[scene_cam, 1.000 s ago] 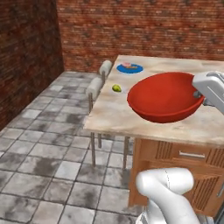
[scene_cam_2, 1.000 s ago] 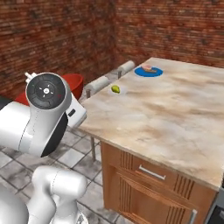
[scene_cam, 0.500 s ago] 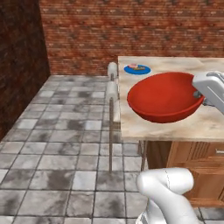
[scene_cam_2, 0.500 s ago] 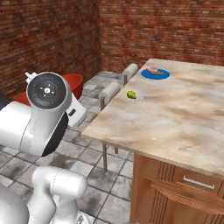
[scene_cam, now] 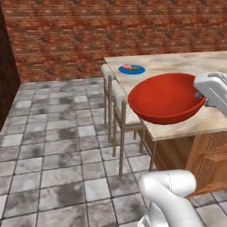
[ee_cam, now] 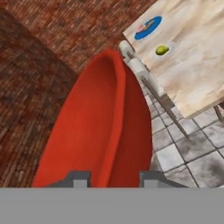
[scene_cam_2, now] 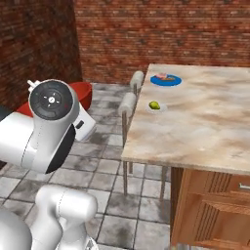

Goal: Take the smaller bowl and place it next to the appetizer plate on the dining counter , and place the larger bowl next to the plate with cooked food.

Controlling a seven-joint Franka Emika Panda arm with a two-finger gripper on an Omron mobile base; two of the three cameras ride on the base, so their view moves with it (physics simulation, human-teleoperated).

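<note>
I have the red bowl (ee_cam: 100,131) pinched by its rim, one finger inside and one outside, jaws clamped on the wall with the rim running straight up between my fingertips in the hand view; my gripper (ee_cam: 113,178) carries it in the air, and from the left base view the bowl hangs broad and level-looking beside the near corner of the counter (scene_cam: 213,117), not resting on anything that I can see; the blue plate (scene_cam_2: 165,80) with its meat sits far along the counter near the edge where the two chairs (scene_cam: 122,106) stand, and the small white plate (scene_cam_2: 155,107) with the green morsel lies nearer, well apart from the blue one; I judge the job now is transport, so the sound way is to keep the squeeze firm, since a wide bowl held at one edge will want to swing and tip about my fingers; I should travel slowly, keep the bowl above the counter edge and clear of the chair backs, pass over the white plate rather than through it, and come down on bare stone just beside the blue plate, not on it; I should let go only once the base sits flat, or it may rock and slide.
</note>
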